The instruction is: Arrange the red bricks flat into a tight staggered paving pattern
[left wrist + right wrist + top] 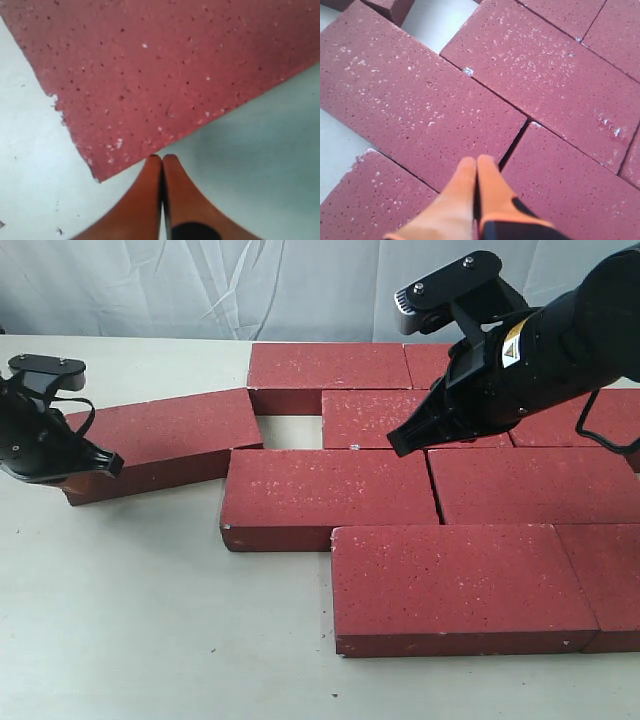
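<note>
A pale table point(150, 640) fills the exterior view, with a wrinkled whitish cloth point(200, 290) hanging behind it. Most of the table's right and middle is covered by the red bricks point(455, 585), which lie flat in four staggered rows with narrow seams between them, their grainy faces flecked with pale specks. One bare pocket of table point(290, 430) is left open at the left end of the second row from the back. To its left lies the skewed brick point(160, 440), flat but turned at an angle to the rows, its near corner close to the laid patch. The black right arm point(560, 340) reaches in from the upper right over the laid bricks. The right gripper point(395, 447) point(476, 162) has its orange fingers point(462, 185) pressed together with nothing between them, poised over a seam between two laid bricks; whether it touches the surface I cannot tell. The left gripper point(110, 465) point(161, 161) is also pinched closed and empty, its tips at the skewed brick's long front edge near a chipped corner point(95, 172).
</note>
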### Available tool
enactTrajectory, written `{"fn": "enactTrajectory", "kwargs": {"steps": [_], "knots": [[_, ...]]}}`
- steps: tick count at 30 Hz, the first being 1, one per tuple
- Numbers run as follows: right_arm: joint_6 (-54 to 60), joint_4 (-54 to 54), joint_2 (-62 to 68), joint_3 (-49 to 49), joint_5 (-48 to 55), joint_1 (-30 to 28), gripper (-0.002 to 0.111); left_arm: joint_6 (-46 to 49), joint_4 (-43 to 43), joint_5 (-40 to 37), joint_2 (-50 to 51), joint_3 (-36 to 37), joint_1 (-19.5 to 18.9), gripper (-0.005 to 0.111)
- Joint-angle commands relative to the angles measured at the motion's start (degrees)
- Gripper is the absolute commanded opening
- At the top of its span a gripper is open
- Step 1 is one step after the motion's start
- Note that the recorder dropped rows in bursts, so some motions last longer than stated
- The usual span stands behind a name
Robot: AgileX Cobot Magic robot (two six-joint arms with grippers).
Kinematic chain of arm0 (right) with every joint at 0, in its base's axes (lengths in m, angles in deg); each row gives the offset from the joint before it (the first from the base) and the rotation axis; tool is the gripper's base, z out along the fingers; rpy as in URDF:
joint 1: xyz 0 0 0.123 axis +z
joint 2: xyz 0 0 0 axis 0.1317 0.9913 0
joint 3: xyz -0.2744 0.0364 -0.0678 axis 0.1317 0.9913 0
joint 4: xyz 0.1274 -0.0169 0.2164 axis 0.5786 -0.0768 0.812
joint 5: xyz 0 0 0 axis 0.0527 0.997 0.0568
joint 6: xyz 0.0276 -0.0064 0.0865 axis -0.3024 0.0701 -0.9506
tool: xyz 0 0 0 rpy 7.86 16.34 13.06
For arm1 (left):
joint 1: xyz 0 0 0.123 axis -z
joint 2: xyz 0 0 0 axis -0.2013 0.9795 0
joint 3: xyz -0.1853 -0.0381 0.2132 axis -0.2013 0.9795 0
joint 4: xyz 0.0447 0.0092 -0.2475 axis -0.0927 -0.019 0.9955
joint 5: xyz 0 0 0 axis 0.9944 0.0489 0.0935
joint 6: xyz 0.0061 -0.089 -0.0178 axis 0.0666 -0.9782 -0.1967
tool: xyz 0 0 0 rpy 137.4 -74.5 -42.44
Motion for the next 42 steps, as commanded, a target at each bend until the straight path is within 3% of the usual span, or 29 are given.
{"fn": "enactTrajectory", "kwargs": {"steps": [1, 6, 11, 18, 21, 26, 33, 37, 39, 42], "knots": [[0.11, -0.03, -0.06, 0.13, -0.65, 0.11, -0.001, -2.34, -3.48, 2.38, 0.24, 0.21, -0.01, 0.0], [0.11, -0.03, -0.06, 0.13, -0.65, 0.11, -0.001, -8.95, -11.32, 3.42, 0.24, 0.21, -0.01, 0.0], [0.11, -0.03, -0.06, 0.13, -0.65, 0.11, -0.001, -9.74, -14.25, 5.2, 0.24, 0.21, -0.6, 0.0], [0.11, -0.03, -0.06, 0.13, -0.8, 0.11, -0.001, -12.11, -12.06, 6.04, -0.26, 0.21, -4.54, 0.0], [0.11, -0.03, -0.06, 0.13, -0.8, 0.11, -0.001, -12.11, -11.43, 7.37, -1.89, 0.21, -4.54, 0.0], [0.11, 0.61, -0.06, 0.13, -0.78, 0.11, -0.001, -10.59, -5.02, 19.73, -7.74, -0.88, -0.31, 0.0], [0.11, 2.14, -0.06, 0.13, -1.76, 0.11, -0.001, -7.26, -0.1, 5.78, 16.97, -31.18, 7.56, 0.0], [0.11, 2.7, -0.06, 0.13, -1.75, 0.11, -0.001, -7.13, 3.08, -6.14, 28.9, -48.99, 8.13, 0.0], [0.11, 2.98, -0.06, 0.13, -1.75, 0.11, -0.001, -5.32, 4.62, -11.68, 33.35, -55.47, 8.37, 0.0], [0.11, 2.98, -0.06, 0.13, -1.75, 0.11, -0.001, -4.6, 7.69, -11.7, 35.23, -58.25, 8.71, 0.0]]}}
